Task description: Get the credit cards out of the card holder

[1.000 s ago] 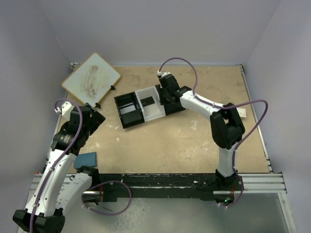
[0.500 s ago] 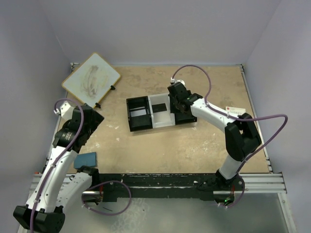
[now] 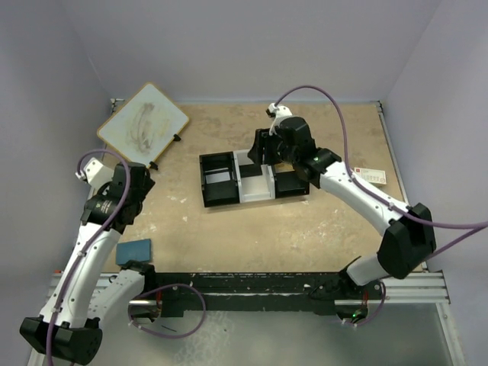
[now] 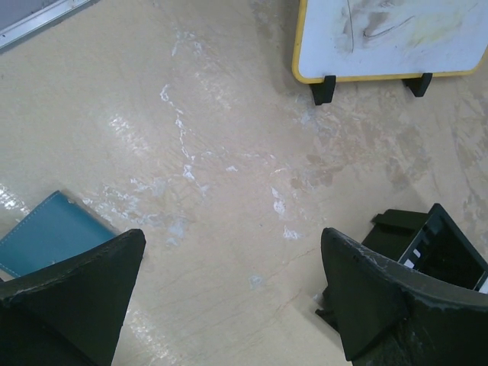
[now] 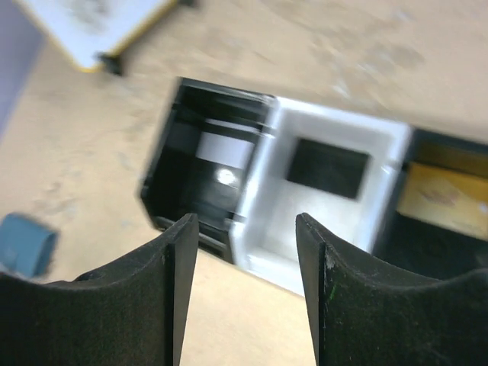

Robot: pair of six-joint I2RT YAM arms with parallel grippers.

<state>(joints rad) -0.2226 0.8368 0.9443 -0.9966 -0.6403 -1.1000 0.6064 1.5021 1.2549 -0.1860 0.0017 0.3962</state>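
looking from above first: the small flat blue card holder (image 3: pixel 135 250) lies closed on the tan table (image 3: pixel 320 221), near the base of the left arm and well apart from the black-and-white three-compartment tray (image 3: pixel 252 177). the left gripper (image 3: pixel 136 185) hangs farther out than the card holder, and the right gripper (image 3: pixel 263 147) is over the far rim of the tray. i count one card holder, one tray, one yellow-framed whiteboard (image 3: pixel 143 123) and one white printed box (image 3: pixel 371 176) at the right.

in the left wrist view the fingers stand wide apart with nothing between them. the card holder is at the lower left. i think the good way is to go down on it slowly, jaws across its narrow side, so it does not slide.

in the right wrist view the claw is parted and empty. the tray holds, i believe, three cards, one in each compartment, but this view is blurred.
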